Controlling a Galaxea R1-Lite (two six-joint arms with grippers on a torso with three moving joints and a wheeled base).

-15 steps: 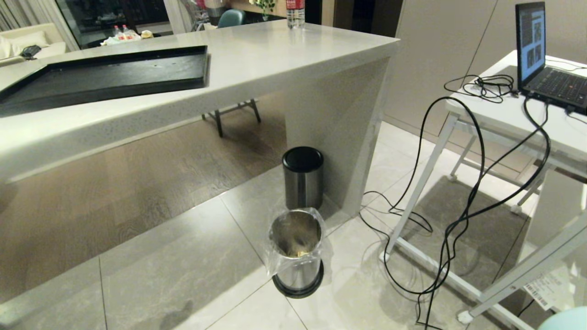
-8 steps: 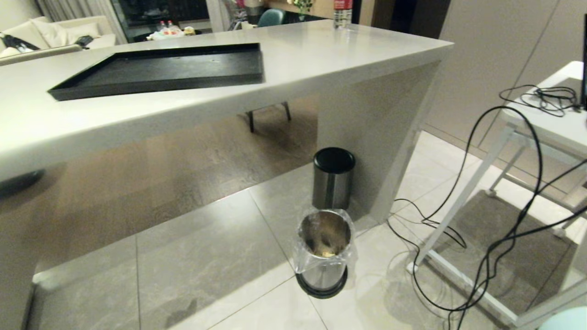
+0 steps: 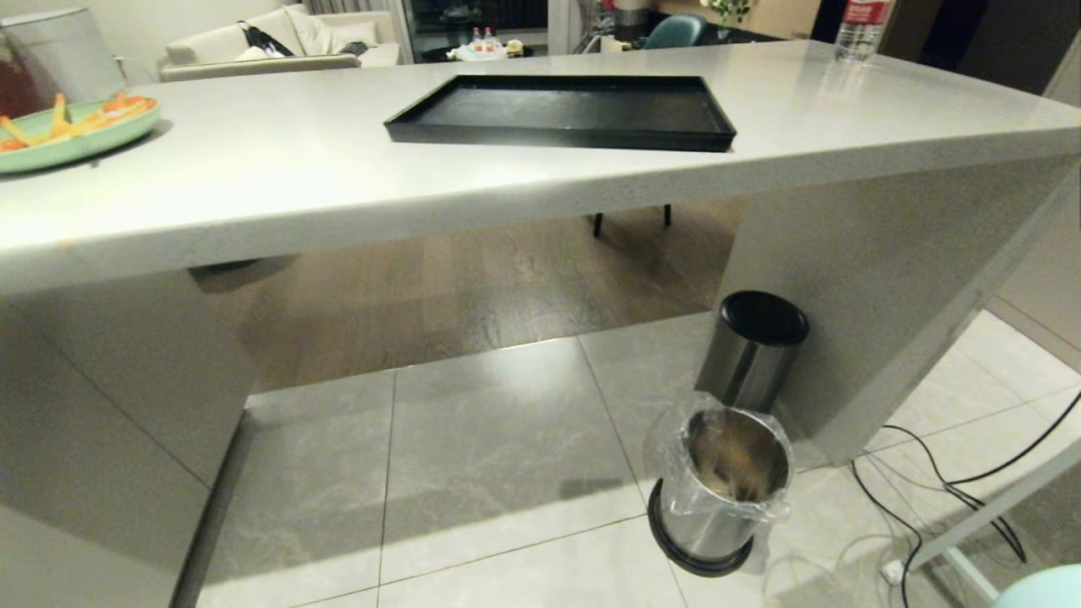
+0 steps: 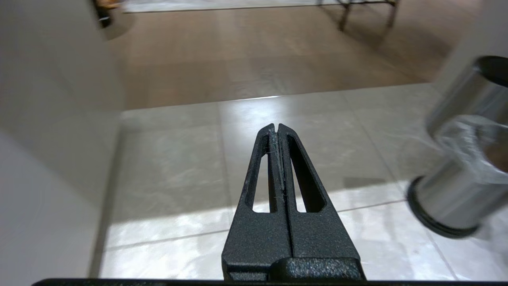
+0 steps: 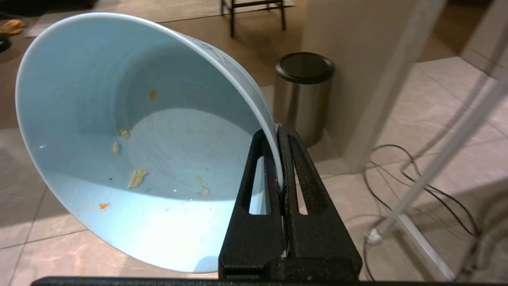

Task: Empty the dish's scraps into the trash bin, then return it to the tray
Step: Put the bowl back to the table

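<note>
Right tool (image 5: 279,127) clenched on the near-empty light-blue bowl's (image 5: 119,139) rim, left tool (image 4: 277,128) clamped empty; black tray (image 3: 562,110) lies up ahead on the tabletop (image 3: 338,177), far side.

**View swung left along the worktop; objects did not move**

The head view has shifted as a whole between the earlier pictures and now, which is camera motion. The tray (image 3: 562,111), formerly at the frame's left, now sits centre. The trash bin (image 3: 719,485) and the dark-lidded bin (image 3: 752,348) have slid rightward in frame. A green plate (image 3: 72,135) has entered at the worktop's left end. The laptop table has left the frame, save one white leg (image 3: 984,519).
</note>
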